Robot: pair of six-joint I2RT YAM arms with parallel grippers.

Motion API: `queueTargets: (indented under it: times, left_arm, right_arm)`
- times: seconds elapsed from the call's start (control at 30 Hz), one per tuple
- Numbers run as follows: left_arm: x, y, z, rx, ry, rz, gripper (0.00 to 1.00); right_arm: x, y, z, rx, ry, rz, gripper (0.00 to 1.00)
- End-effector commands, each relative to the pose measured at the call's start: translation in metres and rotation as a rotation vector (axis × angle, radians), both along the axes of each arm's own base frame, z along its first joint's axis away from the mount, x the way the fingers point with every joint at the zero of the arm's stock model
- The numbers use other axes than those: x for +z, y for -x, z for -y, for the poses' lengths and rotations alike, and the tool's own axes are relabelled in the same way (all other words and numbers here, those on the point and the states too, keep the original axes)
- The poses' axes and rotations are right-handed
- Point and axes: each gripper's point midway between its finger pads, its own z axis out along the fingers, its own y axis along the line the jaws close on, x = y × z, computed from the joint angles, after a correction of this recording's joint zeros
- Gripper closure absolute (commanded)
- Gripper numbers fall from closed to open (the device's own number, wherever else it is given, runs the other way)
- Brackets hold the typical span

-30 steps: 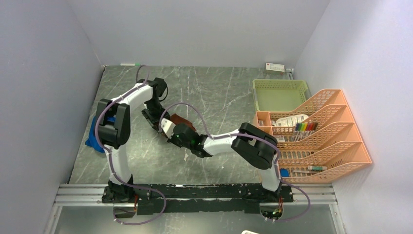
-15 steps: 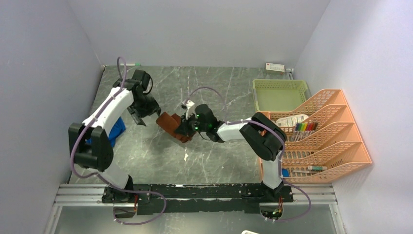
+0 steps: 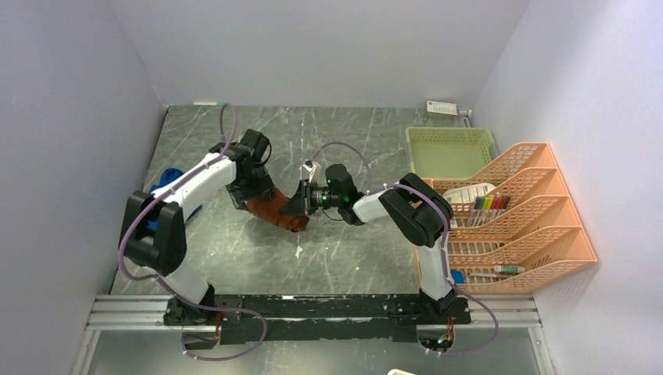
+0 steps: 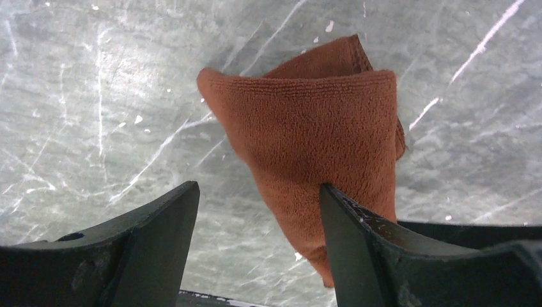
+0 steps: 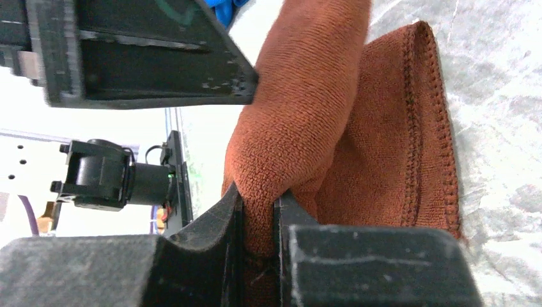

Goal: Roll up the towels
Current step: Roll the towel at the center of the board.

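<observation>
The rust-brown towel (image 3: pixel 275 211) lies bunched and partly folded on the marble table between both arms. My right gripper (image 5: pixel 257 211) is shut on a fold of the brown towel (image 5: pixel 307 115) at its right end (image 3: pixel 300 206). My left gripper (image 4: pixel 259 211) is open at the towel's left end (image 3: pixel 244 195); the brown towel (image 4: pixel 307 128) reaches between the jaws and rests against the right finger (image 4: pixel 358 243). The blue towel (image 3: pixel 169 175) lies at the table's left edge, mostly hidden behind the left arm.
A green basket (image 3: pixel 449 150) stands at the back right. Orange file racks (image 3: pixel 508 211) with pens and papers line the right side. A small white box (image 3: pixel 442 108) and a marker (image 3: pixel 209 102) lie by the back wall.
The left gripper opened, swung away to the left, then came back to the brown towel's left end. The right gripper lifted the towel a little.
</observation>
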Motion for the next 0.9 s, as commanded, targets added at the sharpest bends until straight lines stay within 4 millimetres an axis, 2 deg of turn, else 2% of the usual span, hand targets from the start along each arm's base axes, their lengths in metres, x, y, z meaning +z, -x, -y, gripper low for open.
queueTargets:
  times: [0.0, 0.13, 0.2, 0.33, 0.53, 0.6, 0.7, 0.87]
  left_arm:
    - [-0.012, -0.023, 0.007, 0.044, -0.01, 0.031, 0.21]
    - [-0.036, -0.011, 0.01, 0.092, 0.021, -0.022, 0.21]
    - [-0.041, -0.008, 0.014, 0.135, 0.055, -0.021, 0.21]
    - [-0.031, -0.015, 0.019, 0.224, 0.128, 0.057, 0.21]
    - [0.011, -0.026, 0.016, 0.309, 0.198, 0.219, 0.21]
    - [0.02, -0.027, 0.016, 0.307, 0.215, 0.253, 0.21]
    - [0.018, -0.021, 0.018, 0.294, 0.205, 0.23, 0.21]
    - [-0.005, -0.006, 0.029, 0.283, 0.19, 0.141, 0.21]
  right_arm:
    - [0.021, 0.008, -0.004, 0.049, -0.076, -0.012, 1.0]
    - [0.024, 0.008, -0.003, 0.046, -0.08, -0.005, 1.0]
    - [0.024, 0.007, -0.004, 0.045, -0.087, -0.006, 1.0]
    - [0.021, 0.008, -0.004, 0.045, -0.085, -0.017, 1.0]
    - [0.014, 0.006, -0.003, 0.043, -0.054, -0.015, 1.0]
    - [0.012, 0.006, -0.003, 0.045, -0.047, -0.015, 1.0]
    - [0.013, 0.007, -0.004, 0.056, -0.053, -0.01, 1.0]
    - [0.015, 0.01, -0.006, 0.081, -0.035, 0.025, 1.0]
